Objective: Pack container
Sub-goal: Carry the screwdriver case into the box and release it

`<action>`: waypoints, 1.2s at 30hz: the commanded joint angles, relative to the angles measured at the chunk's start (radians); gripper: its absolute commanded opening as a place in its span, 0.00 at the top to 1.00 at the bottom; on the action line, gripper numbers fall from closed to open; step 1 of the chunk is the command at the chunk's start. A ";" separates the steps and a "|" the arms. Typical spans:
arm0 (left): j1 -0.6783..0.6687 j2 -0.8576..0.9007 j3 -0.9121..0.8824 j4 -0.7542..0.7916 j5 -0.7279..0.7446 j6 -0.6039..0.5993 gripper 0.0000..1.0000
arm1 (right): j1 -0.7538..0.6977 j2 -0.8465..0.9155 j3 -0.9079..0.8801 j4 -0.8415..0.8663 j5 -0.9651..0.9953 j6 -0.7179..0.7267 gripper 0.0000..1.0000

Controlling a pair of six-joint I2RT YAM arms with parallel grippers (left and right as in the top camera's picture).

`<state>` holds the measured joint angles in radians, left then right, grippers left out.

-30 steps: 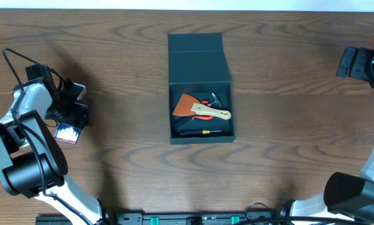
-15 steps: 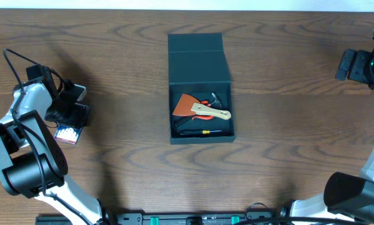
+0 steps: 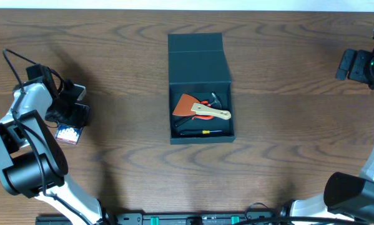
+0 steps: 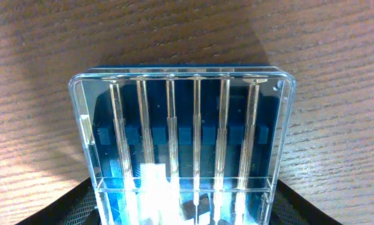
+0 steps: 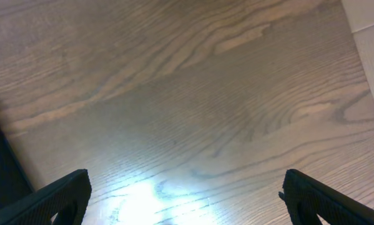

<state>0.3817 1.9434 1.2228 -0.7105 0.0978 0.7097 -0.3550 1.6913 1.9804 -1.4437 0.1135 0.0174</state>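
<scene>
The container (image 3: pixel 197 59), a dark teal-green box, stands open at the table's middle with its flap lid folded back. Inside lie an orange scraper with a wooden handle (image 3: pixel 202 109), a red-handled tool and a thin screwdriver. My left gripper (image 3: pixel 71 115) is at the far left. Its fingers press both sides of a small blue case of bits (image 3: pixel 67 134), which rests on the table. The left wrist view shows the clear-lidded case (image 4: pixel 183 125) filling the space between the fingers (image 4: pixel 183 209). My right gripper (image 3: pixel 352 64) is open and empty at the far right, over bare wood (image 5: pixel 187 194).
The wooden table (image 3: pixel 299 156) stretches between both arms and the box. The table's right edge and a pale floor show in the right wrist view (image 5: pixel 371 37). The left arm's cable loops near the table's left edge (image 3: pixel 15 62).
The left gripper has shifted very slightly at the blue case. The right gripper has edged a little. Nothing else has moved.
</scene>
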 commanded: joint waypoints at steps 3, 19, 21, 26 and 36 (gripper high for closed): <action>-0.062 -0.043 0.027 -0.022 0.015 -0.098 0.94 | -0.005 0.002 -0.005 0.002 0.013 -0.011 0.01; -0.647 -0.442 0.240 -0.270 0.026 -0.128 0.94 | -0.005 0.002 -0.005 -0.014 -0.096 -0.003 0.01; -0.751 -0.448 0.255 -0.269 0.026 -0.069 0.94 | -0.005 0.002 -0.005 -0.015 -0.097 -0.003 0.01; -0.989 -0.429 0.258 -0.190 0.006 0.189 0.94 | -0.005 0.002 -0.005 -0.019 -0.121 -0.004 0.01; -1.059 -0.214 0.258 -0.021 -0.038 0.356 0.94 | -0.005 0.002 -0.005 -0.023 -0.122 -0.004 0.01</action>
<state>-0.6903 1.6630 1.4704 -0.7315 0.0769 1.0103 -0.3550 1.6913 1.9800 -1.4624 -0.0010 0.0174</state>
